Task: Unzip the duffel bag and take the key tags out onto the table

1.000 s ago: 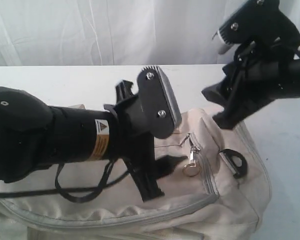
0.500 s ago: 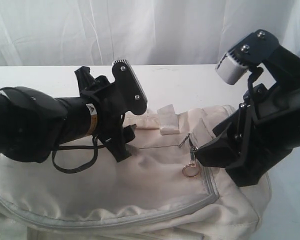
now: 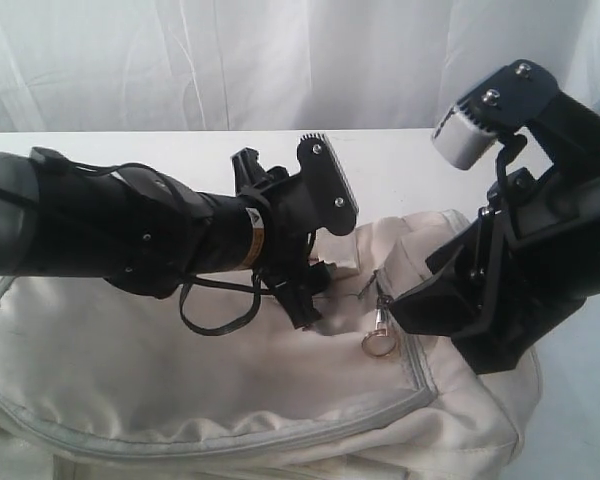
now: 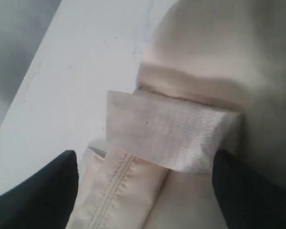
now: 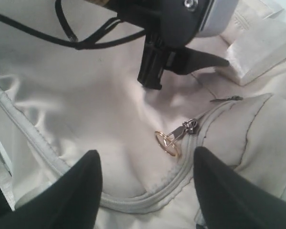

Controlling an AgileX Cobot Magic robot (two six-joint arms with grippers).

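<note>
The cream duffel bag [image 3: 180,370] fills the near part of the exterior view, its grey zipper [image 5: 148,198] shut. A gold ring on the zipper pull [image 3: 379,343] lies on the fabric. My left gripper [image 3: 320,245] reaches over the bag's far side and stands open, its fingers on either side of a webbing handle tab [image 4: 171,136], not touching it. My right gripper [image 3: 450,210] hovers open at the bag's right end; in its wrist view the right gripper [image 5: 148,191] straddles the zipper just short of the ring [image 5: 167,143]. The key tags are hidden.
The white table [image 3: 400,160] runs behind the bag to a pale curtain [image 3: 280,60]. A bare strip of table [image 4: 76,71] shows beside the bag's far edge. The left arm's loose black cable [image 3: 215,315] hangs over the bag's top.
My left arm has swung right and forward over the bag, covering the handle tab in the exterior view. The right gripper dropped to the bag's end earlier and has stayed still since.
</note>
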